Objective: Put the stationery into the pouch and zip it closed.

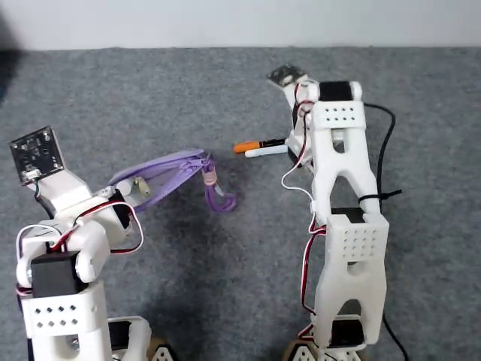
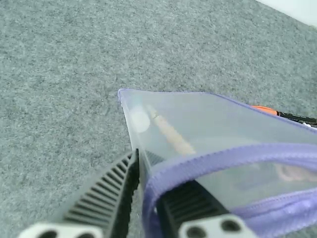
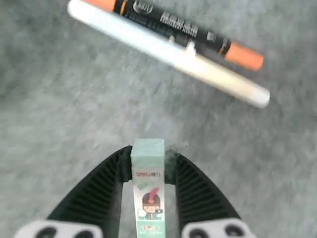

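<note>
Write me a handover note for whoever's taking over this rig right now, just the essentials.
Left hand: shut on the edge of the pouch, which is unzipped.
Right hand: shut on a small green box, likely an eraser.
Orange marker and white pen lie side by side on the table, ahead of the right hand.
Done: one pale stick seems to be inside the pouch.
Left: box, marker, pen in, then zip.

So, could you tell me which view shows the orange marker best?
The right wrist view: the orange marker lies close and almost whole, beside the white pen. The high view shows it farther off, one end under the right arm. The left wrist view catches its orange end beyond the pouch.
</note>
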Robot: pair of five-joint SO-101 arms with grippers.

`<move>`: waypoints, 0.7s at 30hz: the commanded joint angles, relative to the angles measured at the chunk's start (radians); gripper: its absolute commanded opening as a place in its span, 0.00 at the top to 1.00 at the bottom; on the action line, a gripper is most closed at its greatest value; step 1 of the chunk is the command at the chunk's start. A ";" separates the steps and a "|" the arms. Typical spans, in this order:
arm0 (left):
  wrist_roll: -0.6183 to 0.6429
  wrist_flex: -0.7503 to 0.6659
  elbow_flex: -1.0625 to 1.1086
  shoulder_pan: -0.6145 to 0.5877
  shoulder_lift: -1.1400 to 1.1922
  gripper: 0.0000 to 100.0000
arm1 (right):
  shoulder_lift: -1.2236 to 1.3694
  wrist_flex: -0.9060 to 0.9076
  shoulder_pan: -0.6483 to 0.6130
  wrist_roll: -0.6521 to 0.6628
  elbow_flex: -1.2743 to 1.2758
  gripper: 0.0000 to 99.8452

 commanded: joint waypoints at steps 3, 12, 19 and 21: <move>0.011 -0.005 -0.002 -0.003 0.000 0.99 | -0.117 0.058 -0.030 -0.075 -0.123 0.99; 0.011 -0.005 -0.005 -0.003 0.000 0.99 | -0.576 0.056 -0.061 -0.083 0.284 0.99; 0.011 -0.006 -0.004 -0.009 0.000 0.99 | -0.961 0.050 -0.165 -0.233 0.582 0.99; 0.011 -0.006 -0.004 -0.009 0.000 0.99 | -1.069 0.045 -0.220 -0.290 0.666 0.99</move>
